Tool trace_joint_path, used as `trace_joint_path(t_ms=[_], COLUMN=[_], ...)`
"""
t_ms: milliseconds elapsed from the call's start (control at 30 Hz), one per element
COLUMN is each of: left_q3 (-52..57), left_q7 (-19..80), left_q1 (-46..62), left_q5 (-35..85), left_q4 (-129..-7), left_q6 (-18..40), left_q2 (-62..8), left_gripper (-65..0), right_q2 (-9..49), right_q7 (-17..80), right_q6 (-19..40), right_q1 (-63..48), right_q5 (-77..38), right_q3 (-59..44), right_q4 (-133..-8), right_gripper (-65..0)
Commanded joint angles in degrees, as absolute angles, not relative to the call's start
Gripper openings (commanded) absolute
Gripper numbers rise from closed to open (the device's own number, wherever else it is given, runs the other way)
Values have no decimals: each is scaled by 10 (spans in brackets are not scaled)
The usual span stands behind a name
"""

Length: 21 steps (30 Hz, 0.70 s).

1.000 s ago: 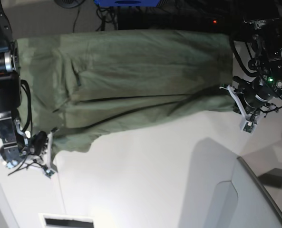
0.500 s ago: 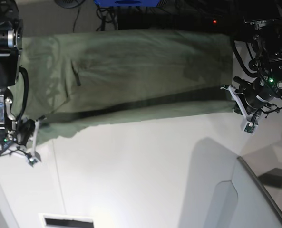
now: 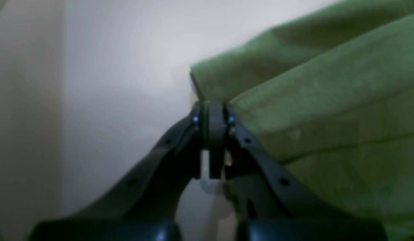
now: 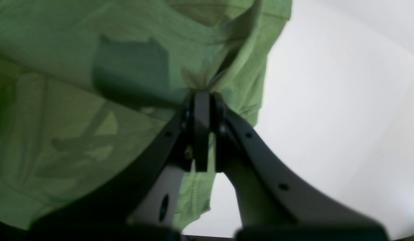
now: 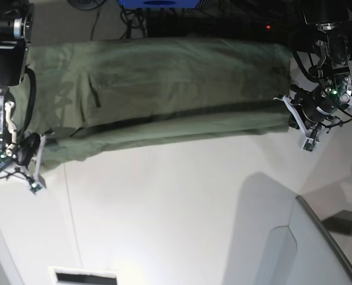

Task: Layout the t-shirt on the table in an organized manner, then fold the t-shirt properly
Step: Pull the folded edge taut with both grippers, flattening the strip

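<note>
The olive-green short-sleeved cotton t-shirt (image 5: pixel 158 95) is stretched lengthwise along the far edge of the large white smooth-topped table (image 5: pixel 181 214), reaching from near one far corner almost to the other. Compared with a second ago, the near hem has been drawn out: the sagging, drooping flap on the right arm's side is gone, and the lower edge now runs as a nearly straight, slightly slanted line. The right arm has moved further outward, toward the table's side edge, while the left arm has shifted a little toward the far edge.

The right gripper (image 4: pixel 203 100) has its black jaws pinched together on a gathered bunch of the green fabric, which fans out from the tips. The left gripper (image 3: pixel 212 110) is likewise clamped tight on a folded corner of the cloth.

Only the wrist views show these pinches up close; the base view shows the right gripper (image 5: pixel 28 155) and left gripper (image 5: pixel 295 117) at opposite ends of the shirt, plus dark cables and a blue object beyond the far edge.
</note>
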State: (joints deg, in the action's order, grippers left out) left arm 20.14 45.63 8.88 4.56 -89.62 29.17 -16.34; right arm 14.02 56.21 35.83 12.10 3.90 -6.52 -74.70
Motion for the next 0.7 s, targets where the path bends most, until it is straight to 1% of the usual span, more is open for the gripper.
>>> trace_joint_path(t_ms=[0,233,300,500,667], left_q3=[204,160,152,145,147], left_q7=[451,449,432,422,421], left_q1=[87,96,98,98,98], left_q5=[47,47,47,47,46], left_q4=[-905,-904,-904,-902,-902], left_q6=[291,290,290,289,289], left_q2=[-172,-173,-171,-172,-173], left_gripper=[-650,-650,-650,-650,-650], right_q2=[148,138,136,130,115], right_q7=[564,587,592,595,603], right_q6=[356,353,353,352,355], right_q1=[131,108,102,84,75], right_q5=[42,42,42,42,43], right_q3=[-68,-68,-69,-69,-124], right_q4=[-765,-808,-814,-822,-827], right_gripper=[-650,-650,-650,-650,-650])
